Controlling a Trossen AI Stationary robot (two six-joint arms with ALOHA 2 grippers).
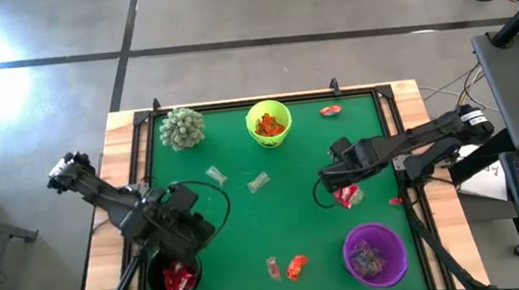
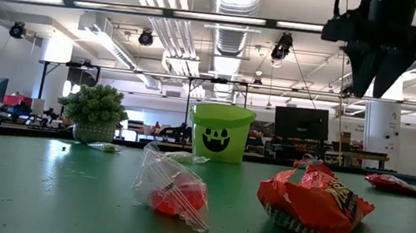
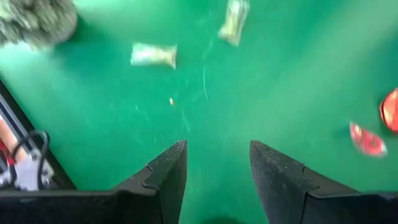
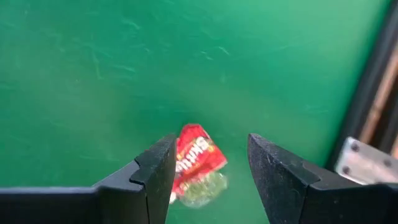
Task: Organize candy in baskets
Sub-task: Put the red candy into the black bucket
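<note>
My right gripper (image 1: 339, 180) hangs open above a red wrapped candy (image 1: 347, 196); in the right wrist view the candy (image 4: 196, 163) lies on the green table below the gap between the fingers. The same gripper shows high up in the low view (image 2: 377, 70). My left gripper (image 1: 206, 230) is open and empty beside the black basket (image 1: 172, 280), which holds red candy. The lime green basket (image 1: 269, 125) holds orange candy. The purple basket (image 1: 375, 253) holds pale wrapped candy. Loose candies lie on the table: clear ones (image 1: 215, 176) (image 1: 259, 182) (image 1: 272, 267) and red ones (image 1: 296, 267) (image 1: 330, 110).
A spiky pale-green ball plant (image 1: 181, 127) stands at the far left of the table. A small red candy (image 1: 396, 201) lies by the right edge. A raised black frame (image 1: 236, 102) runs round the green surface. The table's middle is bare green.
</note>
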